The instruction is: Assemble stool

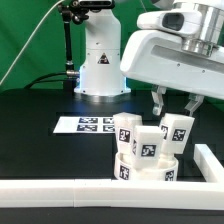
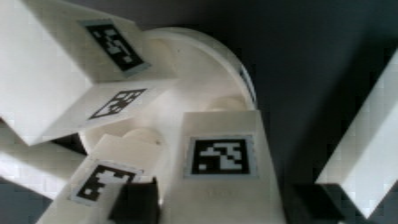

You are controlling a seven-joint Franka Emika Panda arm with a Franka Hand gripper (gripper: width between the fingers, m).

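Caught the gripper [image 1: 174, 111] hanging right above the stool [image 1: 150, 163] on the black table [image 1: 40, 140]. Found the fingers [image 1: 157, 103] half open, tips right by the right leg [image 1: 176, 130] (going by the exterior view). Couldn't tell about actual contact or a grip there, tbh.

Spotted the seat [image 1: 135, 175] lying flat on the table, tucked just inside the corner of the white rail [image 1: 60, 190] running along the near edge and up the exterior view's right side. Counted three legs standing upright on the seat, bunched close together: that right leg, a middle leg [image 1: 148, 145] a bit lower and nearer the camera, and a left leg [image 1: 127, 130]. Noticed black-and-white tags on all of them, plus two on the seat's side wall. Couldn't vouch for any leg being locked into the seat.

Saw the marker board [image 1: 90, 124] lying flat behind the stool, between it and the arm's base [image 1: 100, 70].

Got only a blurry close-up from the wrist view: tagged legs filling the picture, with the seat's curved rim behind them.
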